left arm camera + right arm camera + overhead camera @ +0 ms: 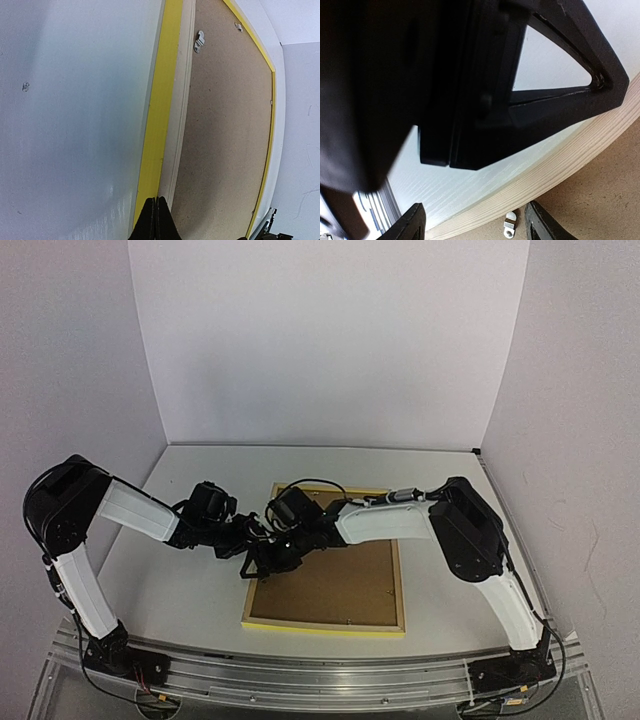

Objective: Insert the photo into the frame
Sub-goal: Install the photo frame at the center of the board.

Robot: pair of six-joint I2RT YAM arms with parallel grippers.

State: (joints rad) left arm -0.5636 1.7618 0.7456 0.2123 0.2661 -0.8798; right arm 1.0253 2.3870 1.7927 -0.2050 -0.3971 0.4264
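The frame [325, 626] lies face down on the table, its thin yellow edge around a brown backing board [335, 580]. The photo is hidden. My left gripper [156, 201] is shut with nothing in it, its tips resting on the frame's yellow left edge [156, 120] beside the pale inner rim. My right gripper [475, 224] is open over that same edge, and a small metal clip [509, 226] on the backing board [605, 200] shows between its fingers [541, 224]. In the top view the two grippers meet at the frame's left side, left gripper [258, 540], right gripper [264, 562].
The left gripper's black body [470, 75] fills most of the right wrist view, close above the right gripper. More metal clips [199, 41] sit along the board's edges. White walls close in the table at the back and both sides.
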